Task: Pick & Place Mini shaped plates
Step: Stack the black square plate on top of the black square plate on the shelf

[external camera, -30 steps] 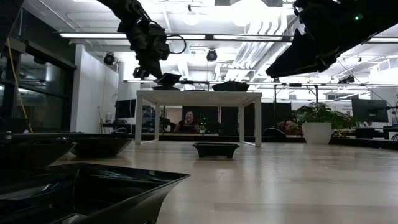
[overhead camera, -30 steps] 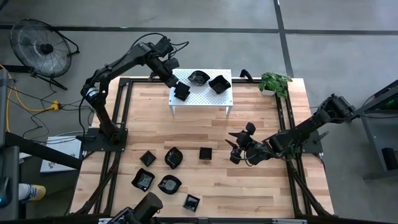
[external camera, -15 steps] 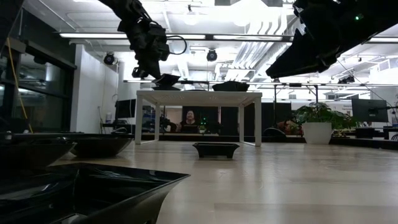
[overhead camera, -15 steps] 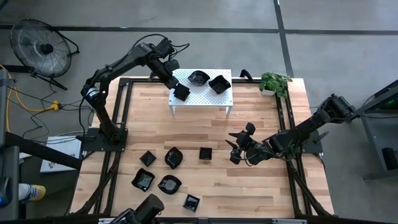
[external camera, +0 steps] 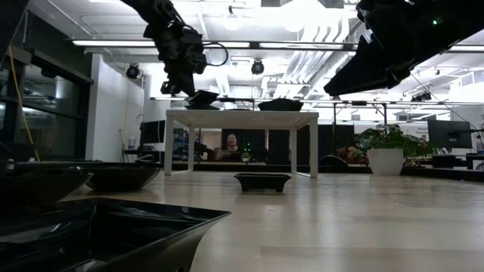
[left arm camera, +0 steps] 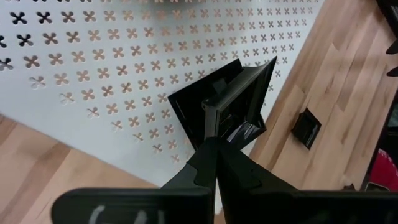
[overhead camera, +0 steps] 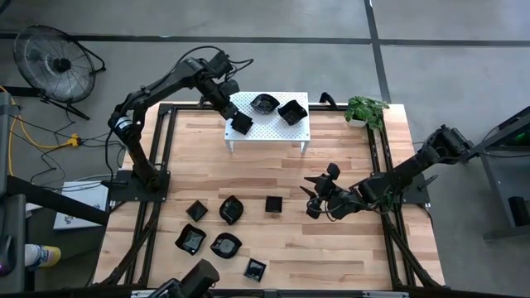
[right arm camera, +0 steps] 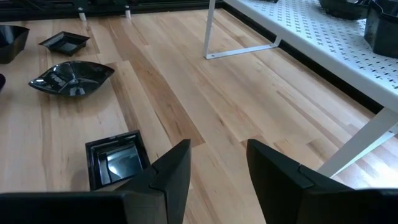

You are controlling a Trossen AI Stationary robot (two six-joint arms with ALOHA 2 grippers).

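The square plate (overhead camera: 241,123) the left gripper (overhead camera: 235,116) has pinched sits tilted at the 8 o'clock corner of the white perforated stand (overhead camera: 286,130). From the left wrist view you can see the fingers (left arm camera: 210,134) clamped tight on one wall of that plate (left arm camera: 227,102), with the dish hanging over the stand's top. Whether its base touches the stand, I can't tell.

Two more black plates are already up on the stand: a wavy-edged one (overhead camera: 264,103) toward 12 o'clock and a squarer one (overhead camera: 291,111) toward 2 o'clock.

The rest are down on the wooden worktop (overhead camera: 348,257), in a loose bunch around 7 o'clock: a small square plate (overhead camera: 273,204) nearest the middle, a rounded one (overhead camera: 231,209) just beside it, another square one (overhead camera: 196,209) further out, then three more closer to the near edge.

The right gripper (overhead camera: 313,197) hovers low over the worktop at about 4 o'clock, fingers (right arm camera: 171,168) spread apart and holding nothing. It points toward the small square plate (right arm camera: 114,157), close but not touching.

A potted plant (overhead camera: 365,109) sits at the 1 o'clock corner.
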